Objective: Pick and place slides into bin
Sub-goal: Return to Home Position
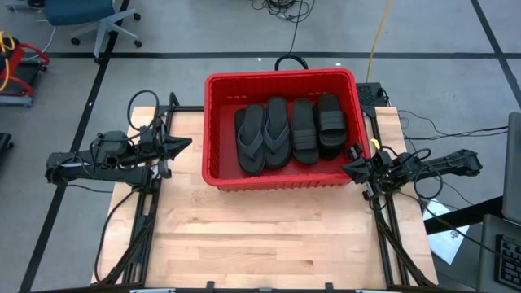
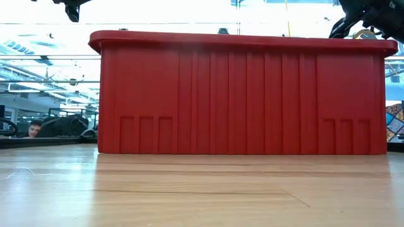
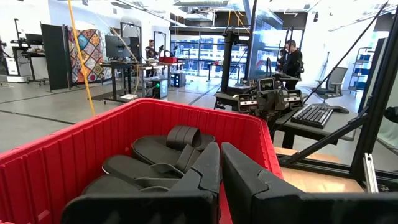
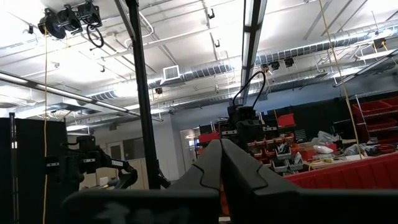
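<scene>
Wooden table (image 1: 269, 236) under the red bin (image 1: 208, 122); black slides (image 1: 304, 130) lying side by side inside the bin; left gripper (image 1: 186, 144) just left of the bin, right gripper (image 1: 351, 153) at its right rim, both pinched closed, holding nothing

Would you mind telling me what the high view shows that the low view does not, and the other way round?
Only the high view looks inside the bin: black slides lie side by side. It also shows the left gripper beside the bin's left wall and the right gripper by its right wall. Only the low view shows the bin's ribbed outer wall and a person in the room behind. Both show the red bin standing on the wooden table.
</scene>
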